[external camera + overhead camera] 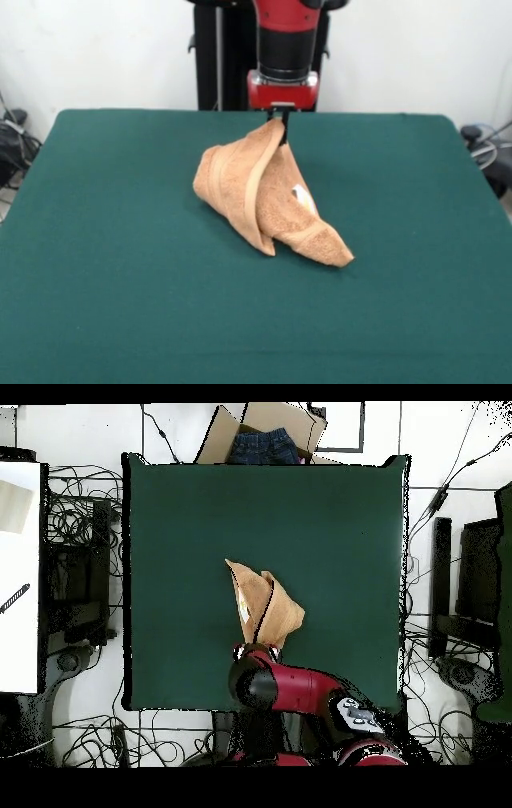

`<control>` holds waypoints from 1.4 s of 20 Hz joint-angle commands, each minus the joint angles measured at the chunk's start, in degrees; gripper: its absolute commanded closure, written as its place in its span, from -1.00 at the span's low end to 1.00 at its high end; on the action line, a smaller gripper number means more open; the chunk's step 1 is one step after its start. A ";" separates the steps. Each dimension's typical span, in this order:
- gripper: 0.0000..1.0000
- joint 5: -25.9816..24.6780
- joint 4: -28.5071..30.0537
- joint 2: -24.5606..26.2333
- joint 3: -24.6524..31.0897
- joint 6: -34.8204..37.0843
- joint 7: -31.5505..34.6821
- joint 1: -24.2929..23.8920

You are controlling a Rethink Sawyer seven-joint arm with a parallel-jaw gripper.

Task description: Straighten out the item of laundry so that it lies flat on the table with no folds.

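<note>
The red and black arm's end effector (pixel 280 120) sits at upper centre of the front view, directly below the arm's red wrist block. Its dark fingertips are pinched closed on the topmost point of the light orange-tan terry towel (pixel 260 196).

The towel hangs from that pinch point in a tent shape. It widens downward, and its lower folds rest on the dark green felt-like worktop (pixel 120 280) around the middle of the frame. One woven band edge curves down the front of the drape. A pointed corner lies on the worktop toward lower right of centre. A small white tag (pixel 301 196) shows on the right-hand face.

In the overhead view the towel (pixel 262 609) lies just below frame centre. The arm (pixel 300 689) covers its lower end. A cardboard box holding blue denim (pixel 263 444) sits beyond the worktop's top edge.
</note>
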 commanded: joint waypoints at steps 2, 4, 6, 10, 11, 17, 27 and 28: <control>1.00 -2.75 -5.06 -2.69 9.02 7.43 2.11 -5.84; 1.00 -3.54 -6.12 -4.12 11.60 12.01 -1.43 -9.04; 1.00 -4.30 -7.07 -4.53 13.83 14.53 -3.48 -11.47; 1.00 -5.70 -8.45 -4.81 16.38 16.71 -3.95 -13.80; 1.00 -5.96 -8.60 -4.92 16.97 17.18 -3.76 -14.21; 1.00 -6.58 -9.09 -5.29 20.71 20.41 -3.82 -17.24; 1.00 -9.58 -11.52 -5.73 23.46 23.29 -5.24 -19.66; 1.00 -9.28 -12.35 -6.16 23.89 25.84 -6.49 -20.07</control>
